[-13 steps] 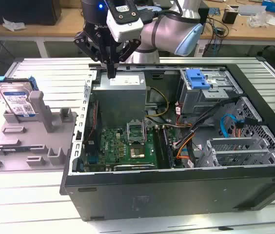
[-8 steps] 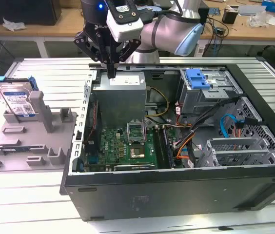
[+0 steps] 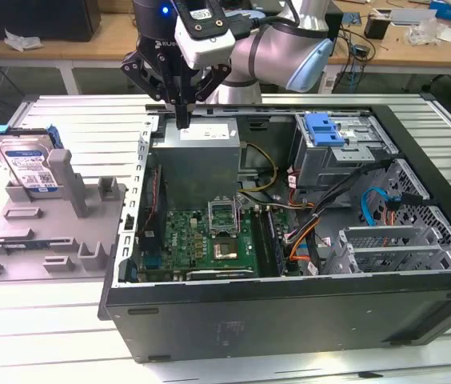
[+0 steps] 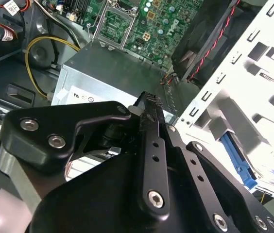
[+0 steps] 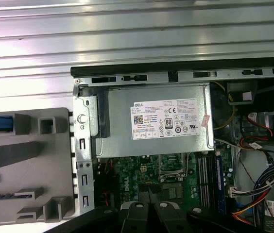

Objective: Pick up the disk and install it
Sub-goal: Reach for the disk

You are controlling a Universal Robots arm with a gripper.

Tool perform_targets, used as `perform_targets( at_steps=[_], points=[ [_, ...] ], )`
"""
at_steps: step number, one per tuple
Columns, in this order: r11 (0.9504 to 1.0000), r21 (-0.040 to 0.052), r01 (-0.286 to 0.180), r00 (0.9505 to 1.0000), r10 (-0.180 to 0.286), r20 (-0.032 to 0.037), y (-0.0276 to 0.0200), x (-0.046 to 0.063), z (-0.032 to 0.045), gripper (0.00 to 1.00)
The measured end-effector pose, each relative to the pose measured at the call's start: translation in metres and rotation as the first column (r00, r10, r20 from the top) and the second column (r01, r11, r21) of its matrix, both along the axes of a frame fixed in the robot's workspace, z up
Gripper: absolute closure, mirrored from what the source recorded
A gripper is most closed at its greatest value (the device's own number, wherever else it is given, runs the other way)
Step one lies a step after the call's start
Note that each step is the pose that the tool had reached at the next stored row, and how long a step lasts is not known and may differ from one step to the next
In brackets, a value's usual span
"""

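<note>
While the pick-up is not yet made, the exterior view shows the gripper (image 3: 182, 122) at upper centre of the frame. Its fingers are pressed together on nothing, over the power supply (image 3: 197, 152) in the open computer case (image 3: 289, 328). The disk (image 3: 29, 164) leans in the grey fixture (image 3: 57, 232) at the exterior view's left, well apart. In the second wrist view, the closed fingers (image 4: 151, 145) hang above that supply. In the first wrist view, the fixture lies beside the case. A clean pick, I judge, needs spread fingers, a square approach and a straight lift clear of the posts (image 3: 64, 172).
</note>
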State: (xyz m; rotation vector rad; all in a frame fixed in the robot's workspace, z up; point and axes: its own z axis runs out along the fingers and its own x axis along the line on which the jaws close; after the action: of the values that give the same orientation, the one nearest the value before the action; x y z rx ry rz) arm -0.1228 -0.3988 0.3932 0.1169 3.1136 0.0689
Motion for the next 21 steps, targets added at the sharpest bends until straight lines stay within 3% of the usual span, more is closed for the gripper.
perform_targets(
  at_steps=[7,11,14,21],
  points=[
    [1.0000,0.0000,0.007,1.0000,-0.007,-0.0001,0.0025,-0.014,-0.0003,0.89],
    [0.9999,0.0000,0.016,0.9999,-0.016,-0.0001,0.0031,-0.028,-0.0006,0.89],
    [0.9998,0.0001,0.020,0.9998,-0.020,0.0000,0.0057,-0.044,-0.0015,0.89],
    [0.9996,0.0000,0.027,0.9996,-0.027,0.0000,0.0135,-0.068,-0.0039,0.89]
  ],
)
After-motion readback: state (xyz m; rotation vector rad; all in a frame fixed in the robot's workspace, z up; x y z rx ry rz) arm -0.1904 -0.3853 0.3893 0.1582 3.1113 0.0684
